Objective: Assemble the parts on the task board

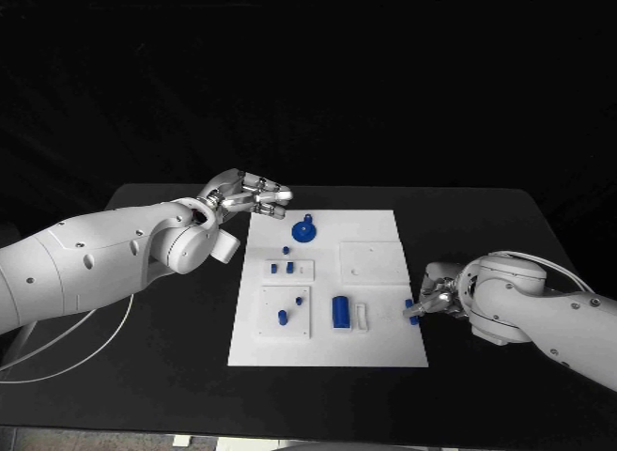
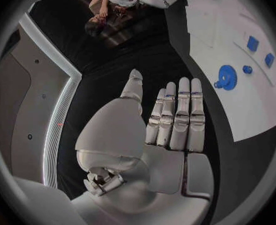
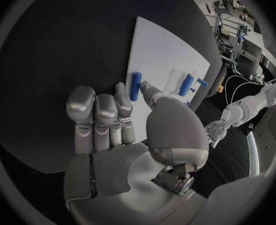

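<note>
The right hand (image 1: 434, 299) is about to pinch a small blue peg (image 1: 412, 311) at the task board's (image 1: 376, 352) right edge, the peg's long axis running along that edge. The left hand (image 1: 249, 198), fingers apart and empty, hovers off the far-left corner, near the blue gear (image 1: 304, 231).

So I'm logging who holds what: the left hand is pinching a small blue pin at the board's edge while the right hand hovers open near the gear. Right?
Not quite: the sides are swapped, and the pin isn't pinched yet. The head view shows the right hand about to pinch the small blue pin at the edge of the task board, and the left hand hovering open near the blue gear.
</note>
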